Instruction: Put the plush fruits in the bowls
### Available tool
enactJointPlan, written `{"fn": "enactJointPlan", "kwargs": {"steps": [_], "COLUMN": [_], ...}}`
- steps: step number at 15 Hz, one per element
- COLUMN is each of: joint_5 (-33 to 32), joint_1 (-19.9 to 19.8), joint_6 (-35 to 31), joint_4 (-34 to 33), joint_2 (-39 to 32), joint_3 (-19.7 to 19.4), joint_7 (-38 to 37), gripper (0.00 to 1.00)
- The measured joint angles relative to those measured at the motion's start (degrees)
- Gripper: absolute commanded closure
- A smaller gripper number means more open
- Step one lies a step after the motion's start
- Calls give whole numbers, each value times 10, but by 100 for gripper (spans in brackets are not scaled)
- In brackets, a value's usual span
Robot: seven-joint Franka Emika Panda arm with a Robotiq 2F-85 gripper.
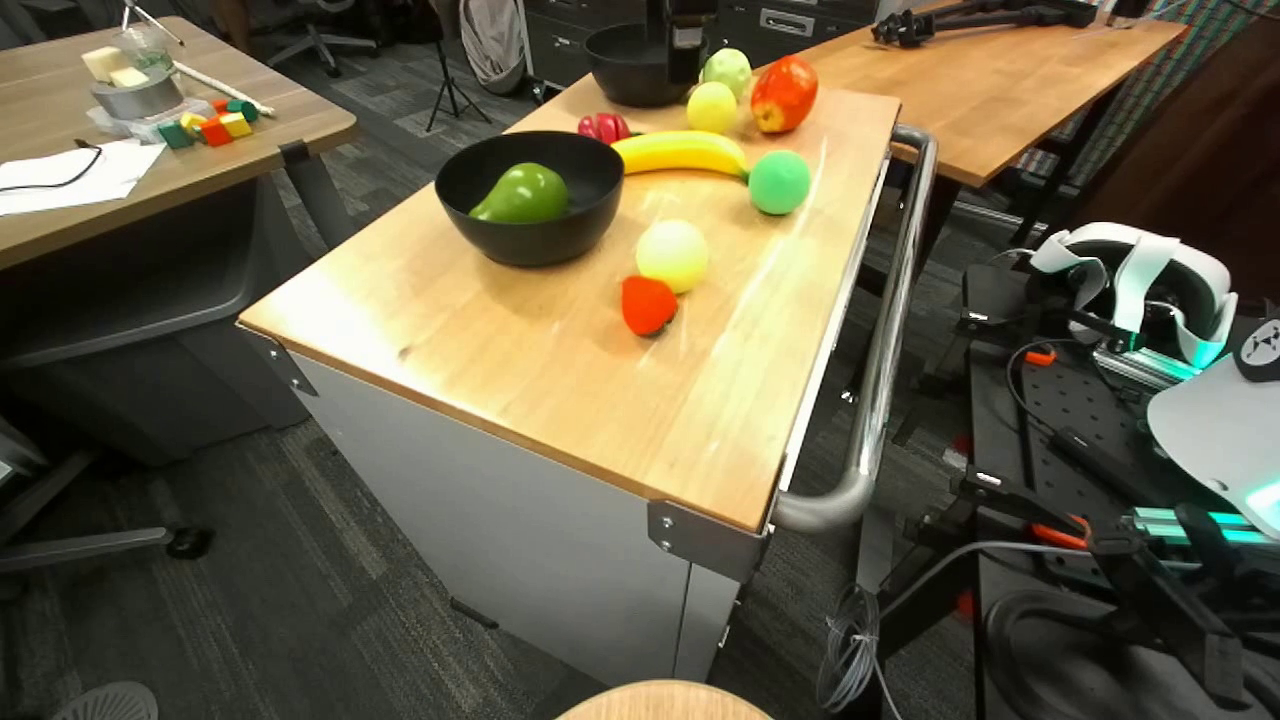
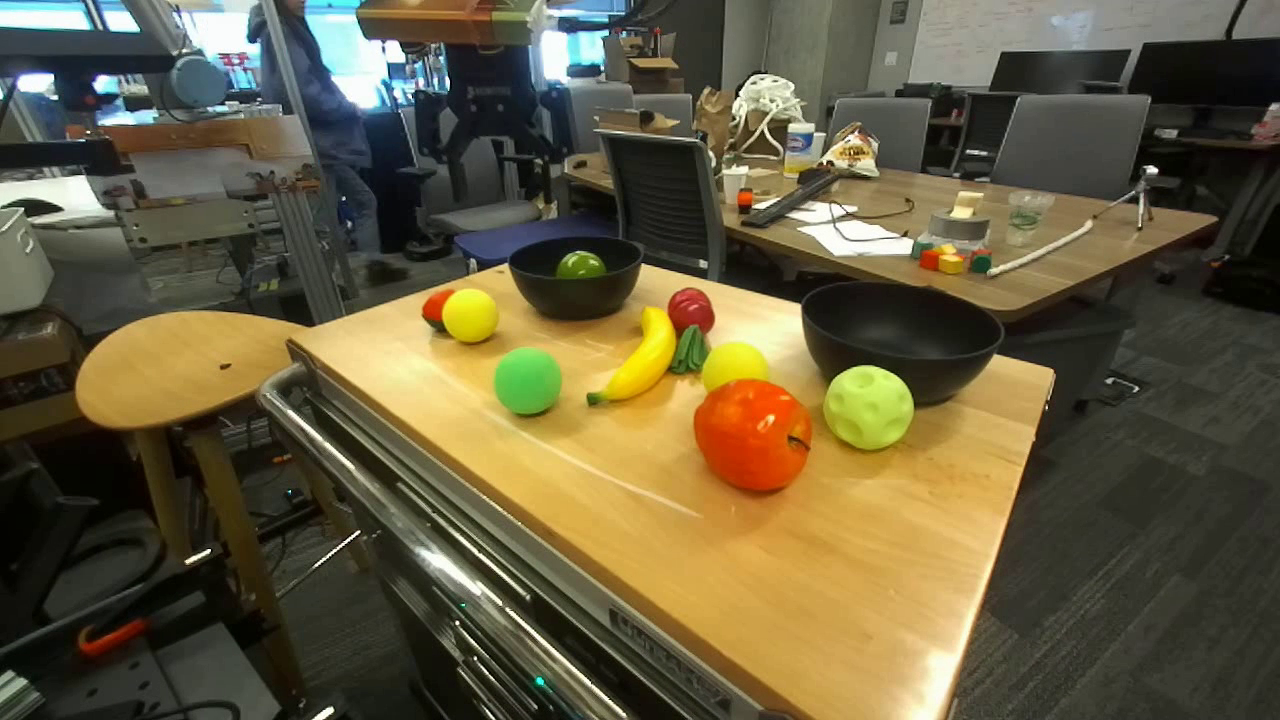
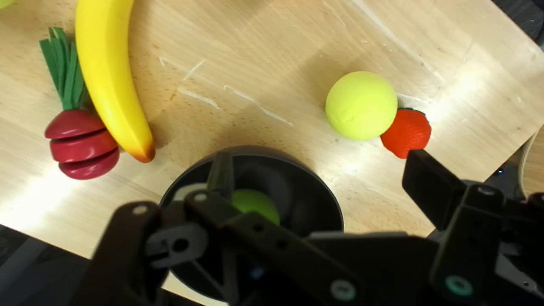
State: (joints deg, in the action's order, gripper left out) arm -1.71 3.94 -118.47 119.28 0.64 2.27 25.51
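Observation:
A green pear (image 1: 525, 195) lies in a black bowl (image 1: 540, 248); both also show in the wrist view, the pear (image 3: 255, 204) partly behind a finger. A second black bowl (image 2: 900, 335) stands at the opposite end of the cart top; nothing shows in it. On the wood lie a yellow banana (image 2: 640, 362), a red-orange apple (image 2: 752, 435), a red strawberry (image 3: 407, 132) and a sliced dark red beet (image 3: 83, 144) touching the banana (image 3: 106, 76). My gripper (image 2: 503, 190) is open and empty, high above the wood beside the pear's bowl; its fingers are wide apart in the wrist view (image 3: 323, 178).
A yellow ball (image 3: 361, 105) touches the strawberry. A green ball (image 2: 528, 381), another yellow ball (image 2: 735, 364) and a dimpled light green ball (image 2: 868, 407) lie among the fruits. A metal handle rail (image 1: 885, 340) runs along one cart edge.

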Motion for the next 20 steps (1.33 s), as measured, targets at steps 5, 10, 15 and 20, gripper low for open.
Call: {"fn": "enactJointPlan", "kwargs": {"steps": [5,10,15,20], "joint_5": [35,59,67,67], "joint_1": [-7,-7,-7,-3], "joint_6": [-2,-29,-89,-159], "joint_4": [20,57,87,117], "joint_2": [-23,-50,-58,-64], "joint_3": [-3,0,10,26], "joint_7": [4,12,21,27], "gripper": [0,0,0,17]}}
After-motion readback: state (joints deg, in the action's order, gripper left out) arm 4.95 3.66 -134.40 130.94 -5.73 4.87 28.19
